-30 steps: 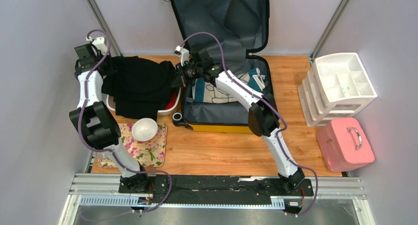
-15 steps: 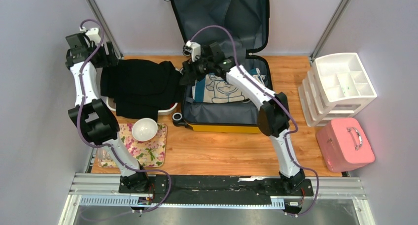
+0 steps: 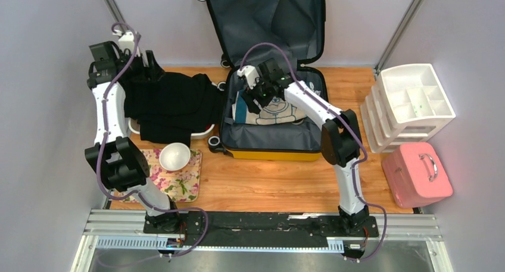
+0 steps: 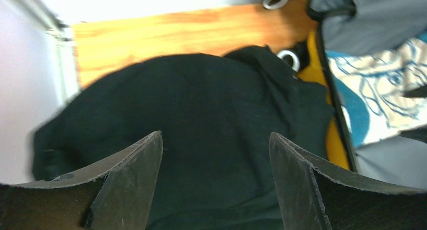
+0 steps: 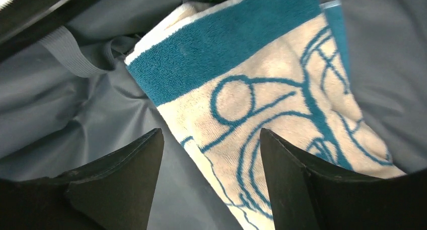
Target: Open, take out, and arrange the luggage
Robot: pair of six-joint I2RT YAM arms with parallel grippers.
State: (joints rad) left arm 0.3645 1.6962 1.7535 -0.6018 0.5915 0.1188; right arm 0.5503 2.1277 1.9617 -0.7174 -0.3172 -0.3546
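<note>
The luggage (image 3: 268, 155), a yellow suitcase, lies open at the back of the table, its grey-lined lid (image 3: 268, 16) propped against the wall. A cream and teal towel (image 3: 271, 112) lies folded in its base. My right gripper (image 3: 253, 96) hovers open just above that towel (image 5: 262, 79), nothing between its fingers (image 5: 210, 132). A black garment (image 3: 170, 102) lies heaped left of the suitcase. My left gripper (image 3: 152, 61) stands open above the garment's far edge, empty (image 4: 215, 135), with the black cloth (image 4: 201, 104) below it and the yellow shell (image 4: 332, 139) to its right.
The garment covers a white tray (image 3: 205, 131). A white bowl (image 3: 174, 156) sits on a floral mat (image 3: 178, 183) at the near left. A white drawer organiser (image 3: 411, 102) and a small pink case (image 3: 417, 174) stand at the right. Metal posts flank the back wall.
Both grippers have opened and let go of the black garment, which now lies on the tray. The right gripper moved right, over the towel; the left drew back above the garment.
</note>
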